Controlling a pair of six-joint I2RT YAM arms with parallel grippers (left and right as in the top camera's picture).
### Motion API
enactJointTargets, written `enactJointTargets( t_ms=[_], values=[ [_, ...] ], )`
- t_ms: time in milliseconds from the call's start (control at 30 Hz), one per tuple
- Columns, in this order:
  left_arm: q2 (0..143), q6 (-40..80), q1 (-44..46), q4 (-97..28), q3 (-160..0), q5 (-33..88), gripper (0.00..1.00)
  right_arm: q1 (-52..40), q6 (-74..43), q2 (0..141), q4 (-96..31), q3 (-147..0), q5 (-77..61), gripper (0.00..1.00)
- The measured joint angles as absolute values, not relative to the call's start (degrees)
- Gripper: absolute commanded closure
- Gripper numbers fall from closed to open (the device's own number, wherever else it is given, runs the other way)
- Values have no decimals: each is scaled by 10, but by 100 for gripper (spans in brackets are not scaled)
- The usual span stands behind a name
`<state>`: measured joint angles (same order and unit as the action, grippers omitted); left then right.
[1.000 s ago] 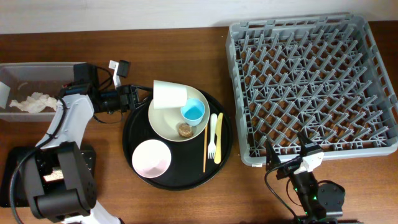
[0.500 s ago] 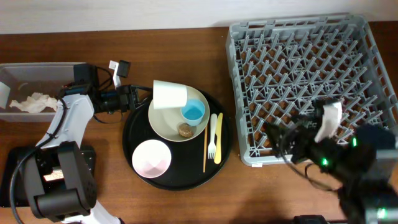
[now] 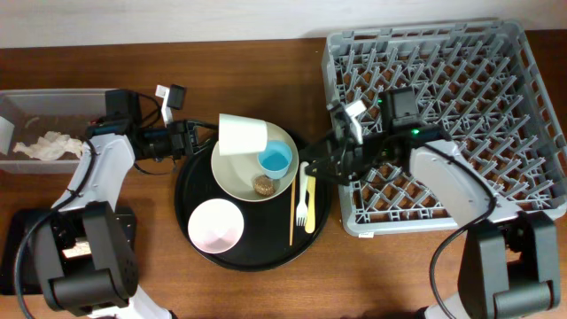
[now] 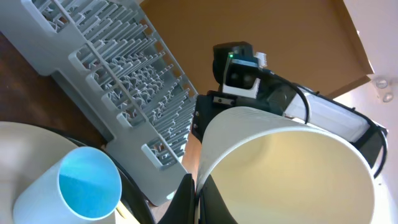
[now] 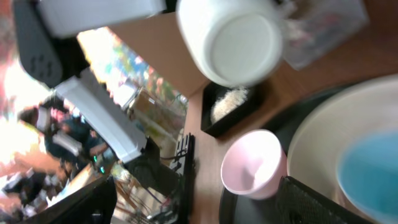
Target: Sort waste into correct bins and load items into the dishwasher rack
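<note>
My left gripper (image 3: 197,139) is shut on the rim of the small white cup (image 3: 242,135), which lies on its side over the cream plate's (image 3: 235,174) far edge; the left wrist view shows the jaws (image 4: 196,200) pinching the cup wall (image 4: 280,168). The light blue cup (image 3: 275,159) and a brown food lump (image 3: 263,184) sit on the plate. The pink bowl (image 3: 215,224), wooden stick (image 3: 292,209), white fork (image 3: 302,197) and yellow knife (image 3: 311,200) lie on the round black tray (image 3: 252,258). My right gripper (image 3: 319,168) is open and empty above the fork and knife.
The grey dishwasher rack (image 3: 443,53) fills the right side, with my right arm reaching across its front left corner. The clear tub (image 3: 53,99) at far left holds crumpled napkins (image 3: 44,144). The shallow black tray with rice (image 5: 231,104) shows in the right wrist view.
My right arm has swung from the table's front edge up across the rack's corner to the tray's right side. My left arm and the white cup have not moved.
</note>
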<state>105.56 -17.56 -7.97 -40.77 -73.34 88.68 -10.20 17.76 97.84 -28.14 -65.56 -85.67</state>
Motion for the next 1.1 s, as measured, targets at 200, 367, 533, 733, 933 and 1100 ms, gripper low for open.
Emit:
enactJointTargets(
  t_ms=[200,367,533,733,933,1100],
  values=[
    [1056,-176,-56,-398,-733,887,100,-143,94,978,-144,-657,-841,19],
    [1056,-176,-56,-397,-733,887,100,-143,-207,956,-29,-658,-700,21],
    [1056,-167,-56,-396,-734,887,100,-132,-297,757,-147,-661,-568,20],
    [1056,-165,-56,-397,-733,887,100,-106,-231,609,-464,-725,-184,2],
    [1056,-163,-56,-397,-733,887,100,-105,-131,750,-459,-740,-241,24],
    [1056,-163,-56,-397,-733,887,100,-152,-149,761,-459,-740,-246,24]
  ],
)
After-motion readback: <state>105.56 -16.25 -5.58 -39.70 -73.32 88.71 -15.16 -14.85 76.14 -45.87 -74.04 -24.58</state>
